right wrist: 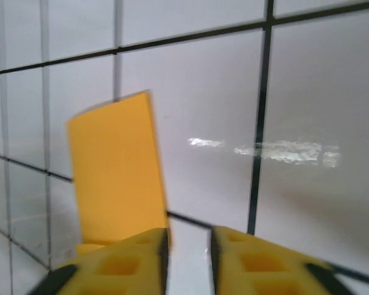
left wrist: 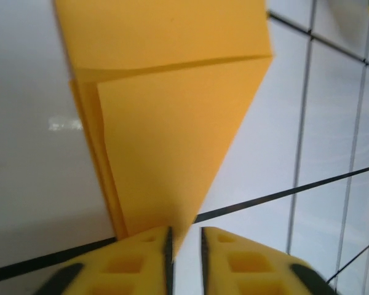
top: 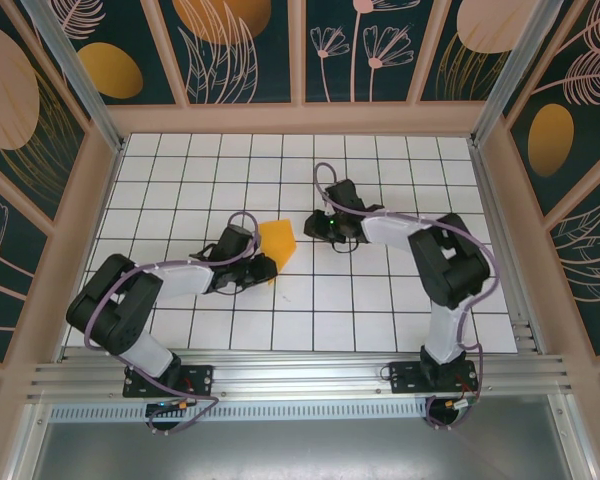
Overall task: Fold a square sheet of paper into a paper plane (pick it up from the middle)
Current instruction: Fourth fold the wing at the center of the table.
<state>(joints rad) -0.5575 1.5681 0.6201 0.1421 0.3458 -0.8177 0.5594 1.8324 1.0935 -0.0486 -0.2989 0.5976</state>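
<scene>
The square sheet of paper point(top: 277, 240) is orange-yellow and folded into a layered, pointed shape on the white tiles between the two arms. In the left wrist view the paper point(left wrist: 166, 135) narrows to a tip that lies against the inner face of the left finger. My left gripper point(left wrist: 184, 236) point(top: 264, 266) is slightly open, with bare tile showing in the gap. My right gripper point(right wrist: 189, 236) point(top: 311, 226) is also slightly open with nothing between its fingers. A raised flap of the paper point(right wrist: 117, 172) stands just left of its left finger.
The white tiled table point(top: 380, 190) is bounded by wooden frame walls with dark floral panels. An aluminium rail point(top: 300, 375) runs along the near edge, where both arm bases are bolted. Open tiles lie behind and to the right of the arms.
</scene>
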